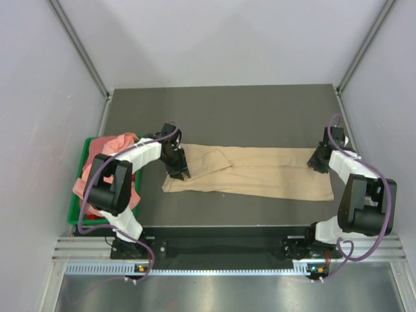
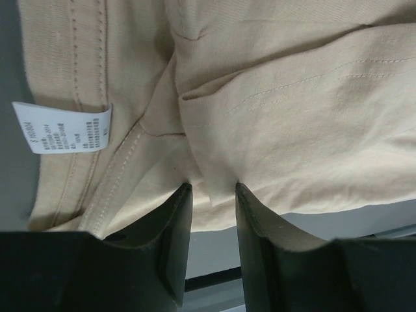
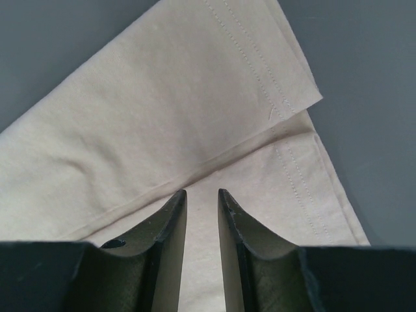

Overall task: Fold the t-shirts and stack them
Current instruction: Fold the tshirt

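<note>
The tan t-shirt (image 1: 253, 172) lies on the dark table as a long band folded lengthwise. Its collar end with the white neck label (image 2: 62, 127) is at the left and its stitched hem (image 3: 286, 110) at the right. My left gripper (image 1: 181, 170) is down on the collar end. In the left wrist view (image 2: 213, 187) its jaws stand a little apart, with the tips touching a small flap of cloth. My right gripper (image 1: 316, 162) is at the hem end. In the right wrist view (image 3: 202, 192) its jaws are narrowly apart over the cloth. Salmon-pink t-shirts (image 1: 114, 146) are heaped at the left.
A green plastic bin (image 1: 75, 208) holds the pink heap at the table's left edge, beside the left arm. Grey walls enclose the table on three sides. The dark tabletop (image 1: 260, 117) stretches behind the shirt.
</note>
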### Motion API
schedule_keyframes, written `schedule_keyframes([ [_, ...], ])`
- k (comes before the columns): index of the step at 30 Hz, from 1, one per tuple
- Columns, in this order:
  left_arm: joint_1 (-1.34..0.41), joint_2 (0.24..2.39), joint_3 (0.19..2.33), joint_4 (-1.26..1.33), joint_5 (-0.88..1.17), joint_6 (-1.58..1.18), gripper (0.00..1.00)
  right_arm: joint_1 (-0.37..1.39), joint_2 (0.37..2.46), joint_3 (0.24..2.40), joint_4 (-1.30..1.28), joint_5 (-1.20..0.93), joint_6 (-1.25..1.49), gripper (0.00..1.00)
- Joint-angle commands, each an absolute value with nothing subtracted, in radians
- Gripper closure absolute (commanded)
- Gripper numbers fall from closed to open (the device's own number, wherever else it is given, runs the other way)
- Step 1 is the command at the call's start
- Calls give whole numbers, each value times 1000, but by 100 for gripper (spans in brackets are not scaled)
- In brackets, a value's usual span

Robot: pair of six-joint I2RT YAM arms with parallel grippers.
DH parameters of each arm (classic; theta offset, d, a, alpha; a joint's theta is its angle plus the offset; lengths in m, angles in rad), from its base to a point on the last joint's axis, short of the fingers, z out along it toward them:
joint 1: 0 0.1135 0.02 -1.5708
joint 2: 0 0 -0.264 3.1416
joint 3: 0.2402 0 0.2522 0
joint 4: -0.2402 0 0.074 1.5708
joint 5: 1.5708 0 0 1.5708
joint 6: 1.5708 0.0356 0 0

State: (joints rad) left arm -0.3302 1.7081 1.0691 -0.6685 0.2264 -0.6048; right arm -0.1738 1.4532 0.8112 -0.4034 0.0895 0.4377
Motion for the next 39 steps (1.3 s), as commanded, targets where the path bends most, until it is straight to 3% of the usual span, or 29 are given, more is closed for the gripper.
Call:
schedule_keyframes([
  [1,-336,1667,1048,-560,264,-647,62,-193,1420,808,-373,110,434,73],
  [13,-336,1680,1034,-540,207,-667,69,-193,1413,805,-362,106,437,72],
  [17,-336,1690,1040,-546,207,-669,87,-195,1414,805,-362,118,437,72],
  [18,-336,1689,1048,-558,204,-666,99,-196,1416,805,-362,123,439,72],
  [19,-336,1689,1054,-569,198,-666,100,-196,1417,805,-361,124,440,72],
  [28,-337,1628,1123,-722,19,-614,100,-218,1436,825,-365,138,451,72],
  [39,-336,1670,1108,-687,63,-580,100,-239,1451,868,-400,228,531,68],
])
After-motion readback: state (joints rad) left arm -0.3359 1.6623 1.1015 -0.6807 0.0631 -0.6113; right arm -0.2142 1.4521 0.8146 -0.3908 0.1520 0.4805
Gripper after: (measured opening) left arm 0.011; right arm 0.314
